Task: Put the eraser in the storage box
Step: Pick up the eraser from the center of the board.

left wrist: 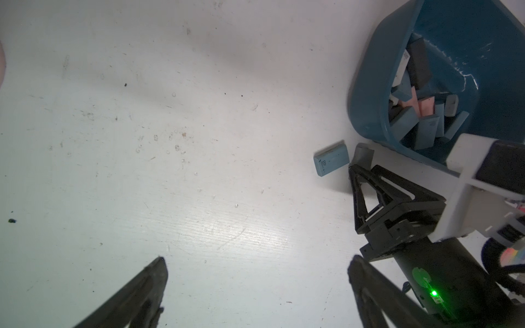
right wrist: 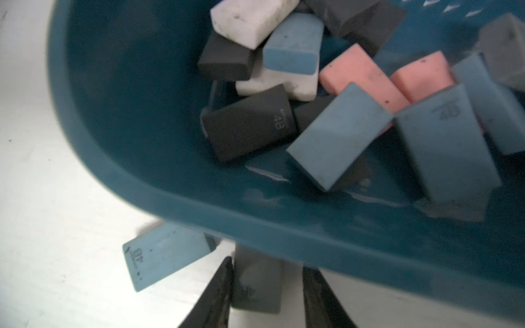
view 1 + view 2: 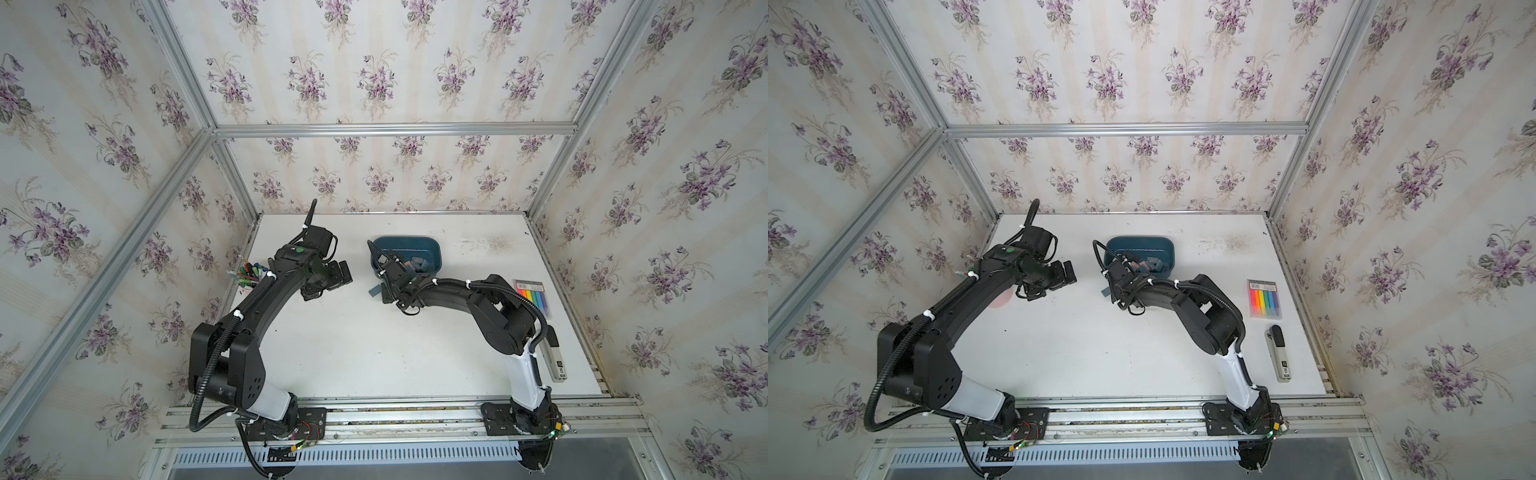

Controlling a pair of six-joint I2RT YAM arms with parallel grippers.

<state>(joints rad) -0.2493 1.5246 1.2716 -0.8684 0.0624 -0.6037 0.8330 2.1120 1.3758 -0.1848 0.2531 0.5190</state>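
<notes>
Two fingers of your right gripper (image 2: 266, 264) stand either side of a grey eraser (image 2: 257, 286) on the tabletop (image 2: 56, 198). The gripper is astride its target but not clamped: one finger is against the eraser's long side, while a sliver of white shows between the eraser and the other finger. I judge this the closing stage of a pick-up, with the gripper set low across the long sides so the block cannot twist out.

Just beside it lies a blue eraser (image 2: 164, 255), free on the tabletop. Both sit just outside the wall of the storage box (image 2: 127, 113), whose rim hides their far ends in this view, so mind that wall when you lift. Inside the box lies a heap of erasers (image 2: 335, 136), blue, black, pink and white.

Your left gripper (image 1: 255, 259) is spread wide and empty above bare tabletop, apart from the box, likely parked out of the way.

Only the right wrist view shows that gap at the finger. The left wrist view shows the two loose erasers side by side at the box's corner. In both top views the wrist hides the grey eraser and only the blue one (image 3: 374, 291) peeks out, yet there alone you see the pack of markers (image 3: 1264, 299) off by the right arm
</notes>
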